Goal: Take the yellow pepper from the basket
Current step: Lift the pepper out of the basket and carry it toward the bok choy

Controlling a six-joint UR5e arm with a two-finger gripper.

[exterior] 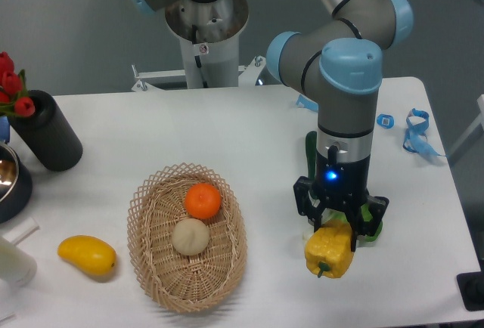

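Note:
The yellow pepper [330, 252] hangs outside the basket, to its right, near the table's front. My gripper [334, 230] is shut on the pepper's top, its fingers down either side. The oval wicker basket [148, 267] lies left of the gripper; an orange [203, 200] and a pale round fruit [190, 236] lie in it. The pepper hangs well clear of the table.
A green leafy vegetable [372, 219] and a cucumber [310, 153] lie partly hidden behind the arm. A purple vegetable is hidden. A yellow mango-like fruit [87, 255] lies left of the basket. A black cylinder [47, 131], red tulips [11, 84] and a dark bowl [9, 181] stand at far left. Blue clips [414, 130] lie far right.

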